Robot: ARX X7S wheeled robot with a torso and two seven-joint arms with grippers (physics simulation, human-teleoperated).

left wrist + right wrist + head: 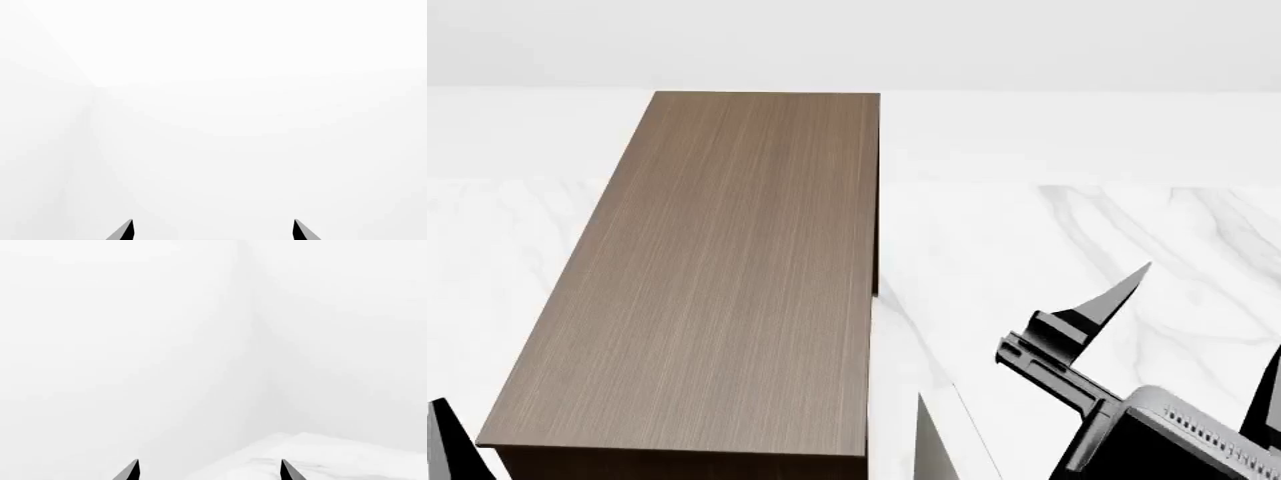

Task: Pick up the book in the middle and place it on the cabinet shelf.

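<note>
Both hands empty, fingers spread: left hand (213, 231), right hand (209, 471). Cabinet shelf (714, 280) fills frame's left-centre on marble table (1094, 230). Book visible; pick-up judged pending.

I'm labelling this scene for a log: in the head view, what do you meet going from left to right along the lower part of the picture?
Left gripper at the edge → cabinet with its flat top → book on the marble surface → right gripper, its two fingers set wide apart.
</note>
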